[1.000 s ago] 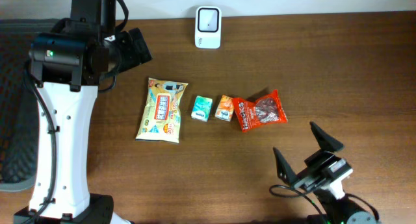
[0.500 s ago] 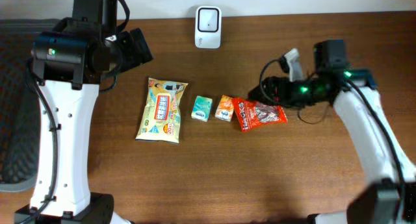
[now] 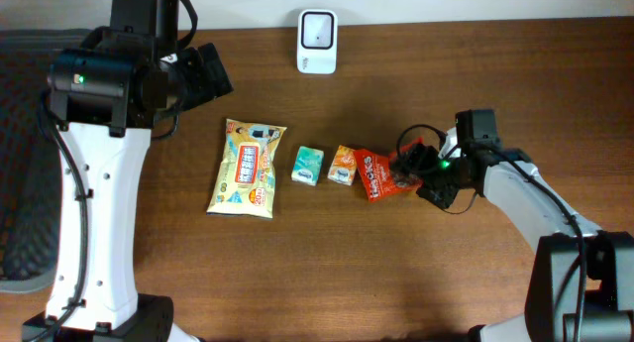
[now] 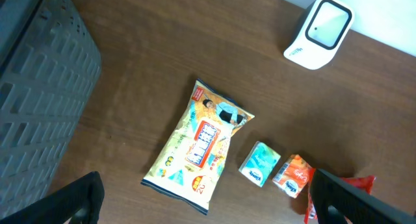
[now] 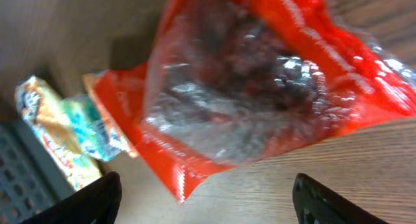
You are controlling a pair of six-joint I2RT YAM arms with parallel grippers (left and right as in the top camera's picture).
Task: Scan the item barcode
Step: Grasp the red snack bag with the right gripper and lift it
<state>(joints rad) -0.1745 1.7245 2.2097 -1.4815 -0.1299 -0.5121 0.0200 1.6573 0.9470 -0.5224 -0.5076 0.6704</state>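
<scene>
A red snack bag [image 3: 376, 175] with a clear window lies right of centre on the table. It fills the right wrist view [image 5: 260, 87]. My right gripper [image 3: 418, 173] is low over the bag's right end and open. Its two dark fingers [image 5: 97, 198] stand on either side of the bag's near corner, touching nothing. The white barcode scanner [image 3: 317, 28] stands at the back edge, also in the left wrist view [image 4: 318, 32]. My left gripper [image 4: 208, 211] hangs high at the back left, open and empty.
In a row left of the red bag lie an orange pack [image 3: 342, 165], a teal pack [image 3: 307, 166] and a yellow snack bag [image 3: 248, 167]. A grey plastic basket stands at the far left. The left arm's white column [image 3: 94, 213] stands along the left side.
The right arm swung from the table's front edge to the back right, then down onto the red bag's right end. The left arm has not moved.
</scene>
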